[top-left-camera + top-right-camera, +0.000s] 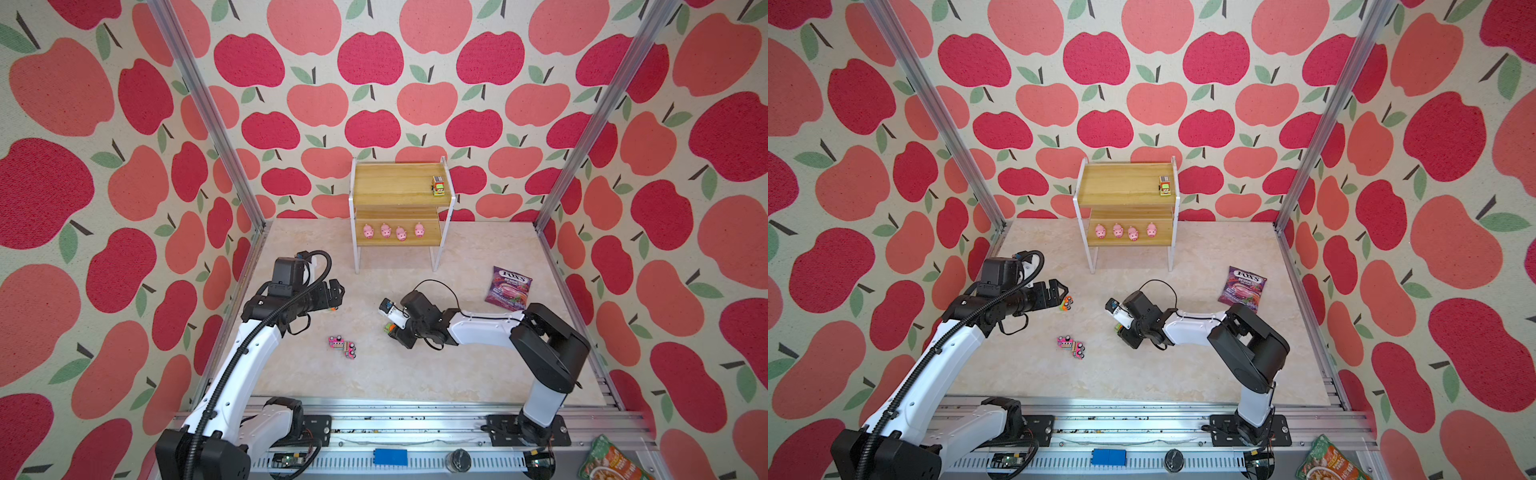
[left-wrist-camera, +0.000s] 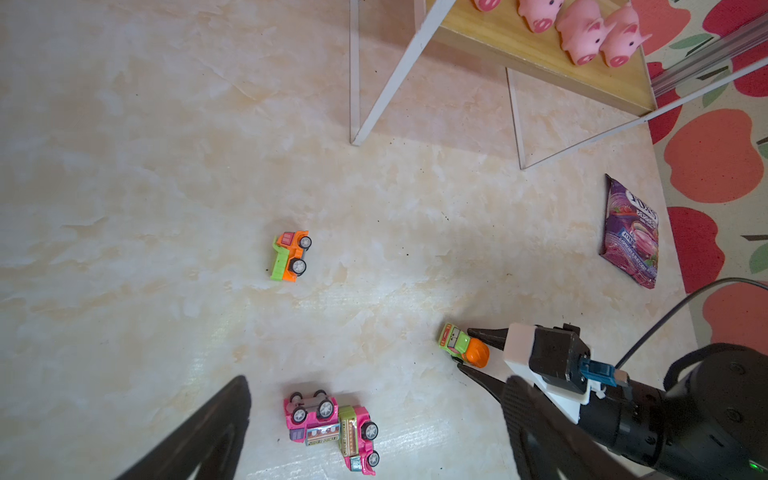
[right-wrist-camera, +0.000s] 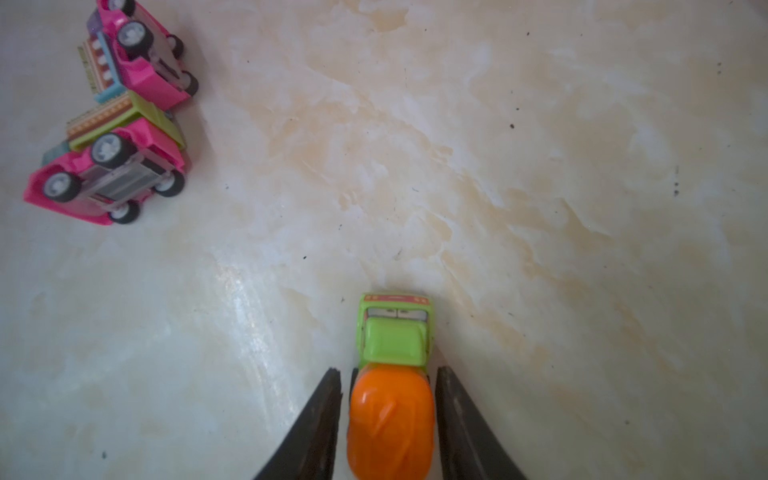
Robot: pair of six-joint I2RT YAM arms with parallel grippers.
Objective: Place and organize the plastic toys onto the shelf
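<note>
We see the right gripper [image 3: 388,372] low over the table [image 1: 374,374], its 2 black fingers straddling the mixer truck [image 3: 395,332] at the orange drum, so the toy sits directly between the fingertips. The truck stands upright on its wheels. Its long axis runs straight out along the gripper's reach, green cab pointing away from the wrist. The fingers therefore face its 2 long flanks and would close across its narrow width, which we judge the sound way to take it. The jaws are drawn in close to the drum, but a thin sliver shows on one side in the right wrist view, and we cannot tell whether the pads are pressing or only flanking it. The left gripper [image 1: 334,295] hangs with its jaws spread wide and holds nothing. The dump truck [image 2: 291,255], lying on its side, is just beside it, so that arm is nearer for that toy, while the right arm is plainly nearer the mixer. 2 pink trucks [image 2: 332,428] lie tipped over and touching each other between the arms. On the shelf [image 1: 395,183], 4 pigs [image 1: 385,230] stand in a row on the lower board and 1 red and green truck [image 1: 438,185] sits at the right end of the top board. From the mixer the shelf lies straight back toward the far wall, well apart, and the candy bag [image 1: 509,287] lies off to the right of that path.
</note>
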